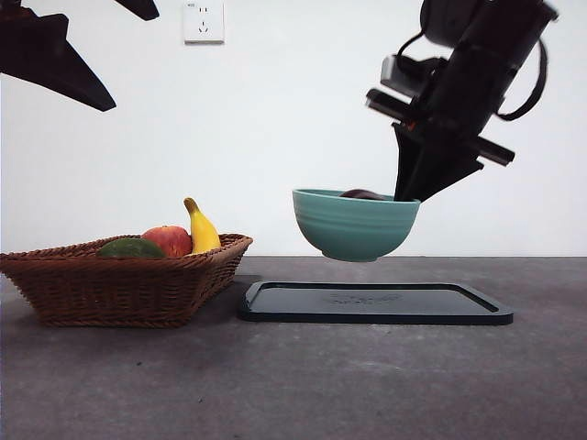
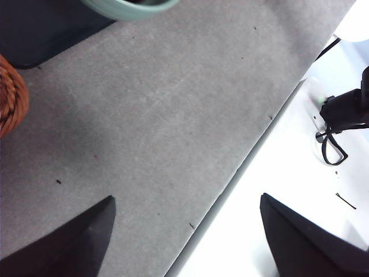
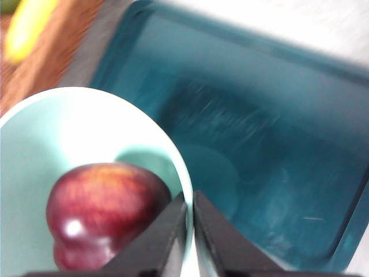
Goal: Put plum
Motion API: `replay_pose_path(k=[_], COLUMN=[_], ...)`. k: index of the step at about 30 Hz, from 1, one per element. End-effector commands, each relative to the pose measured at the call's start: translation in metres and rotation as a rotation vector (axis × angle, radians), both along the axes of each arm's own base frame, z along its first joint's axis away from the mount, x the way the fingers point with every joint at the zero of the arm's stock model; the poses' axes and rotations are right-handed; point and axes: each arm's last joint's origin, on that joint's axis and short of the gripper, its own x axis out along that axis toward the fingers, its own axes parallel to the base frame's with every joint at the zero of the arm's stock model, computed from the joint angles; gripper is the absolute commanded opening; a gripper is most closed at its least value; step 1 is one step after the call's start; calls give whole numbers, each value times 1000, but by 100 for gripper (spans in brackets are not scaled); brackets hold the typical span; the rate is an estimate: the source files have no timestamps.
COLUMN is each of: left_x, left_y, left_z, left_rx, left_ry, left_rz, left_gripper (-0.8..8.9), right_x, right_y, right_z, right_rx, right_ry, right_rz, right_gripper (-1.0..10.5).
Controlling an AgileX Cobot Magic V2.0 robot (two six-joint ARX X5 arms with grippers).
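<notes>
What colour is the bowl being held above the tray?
Teal green, a ribbed ceramic bowl with a paler mint inside; the front view shows it best.

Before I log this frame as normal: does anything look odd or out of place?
Only that the teal bowl hangs in the air above the black tray, the right gripper pinching its rim, the plum inside. Nothing spilled.

basket [image 1: 119, 289]: apple [image 1: 168, 240], banana [image 1: 201, 229], green fruit [image 1: 131, 248] | bowl [image 1: 353, 225] above tray [image 1: 376, 302] | wall socket [image 1: 203, 20]
</notes>
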Motion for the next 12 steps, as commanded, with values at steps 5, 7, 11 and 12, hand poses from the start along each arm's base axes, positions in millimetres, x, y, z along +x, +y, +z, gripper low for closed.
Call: replay_pose_path(k=[5, 7, 11, 12], left_x=[1, 1, 1, 1], left_y=[-2, -2, -2, -2], left_z=[2, 2, 2, 2], left_rx=[-7, -7, -7, -7], left_ry=[-11, -11, -11, -11], left_rz=[-15, -15, -15, -15], left_gripper=[403, 403, 403, 403], right_x=[32, 37, 45, 46], right_y=[6, 8, 10, 11], right_z=[-9, -13, -23, -26], right_rx=[-11, -24, -37, -44], right_ry=[2, 7, 25, 26], right_rz=[-14, -20, -20, -20], right_gripper=[10, 10, 10, 10])
